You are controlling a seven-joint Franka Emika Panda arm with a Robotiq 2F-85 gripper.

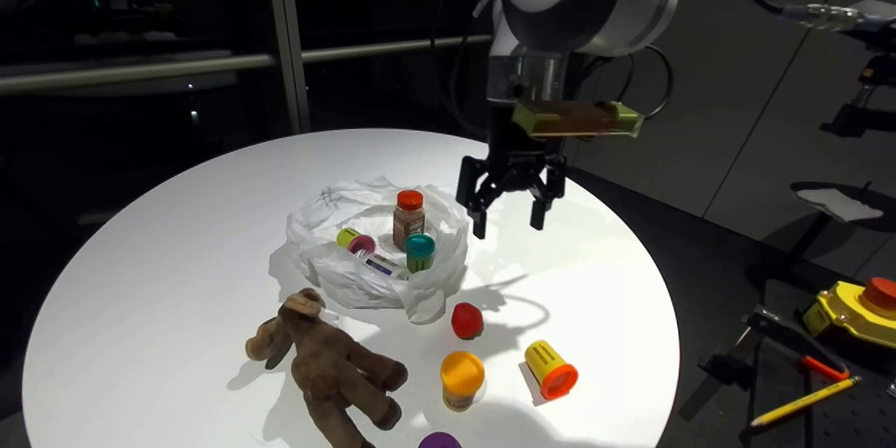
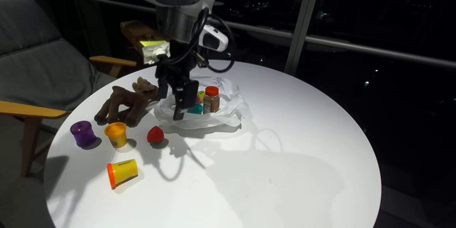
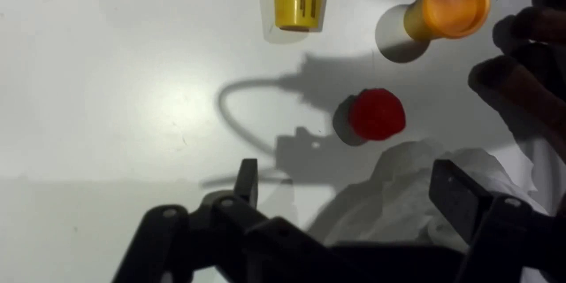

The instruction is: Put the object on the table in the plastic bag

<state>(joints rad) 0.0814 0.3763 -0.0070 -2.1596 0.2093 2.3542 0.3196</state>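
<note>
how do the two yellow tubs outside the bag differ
The upright tub stands on its base, while the tipped tub lies on its side. The upright tub's lid is light orange; the tipped tub's lid is red-orange. The upright tub sits nearer the brown plush toy than the tipped tub. Both have yellow bodies and rest on the white table.

Wrist view crops brown plush toy (image 3: 528, 93) at right, black fingers (image 2: 190, 95) partly hide translucent whitish plastic bag (image 2: 228, 115) in an exterior view.
</note>
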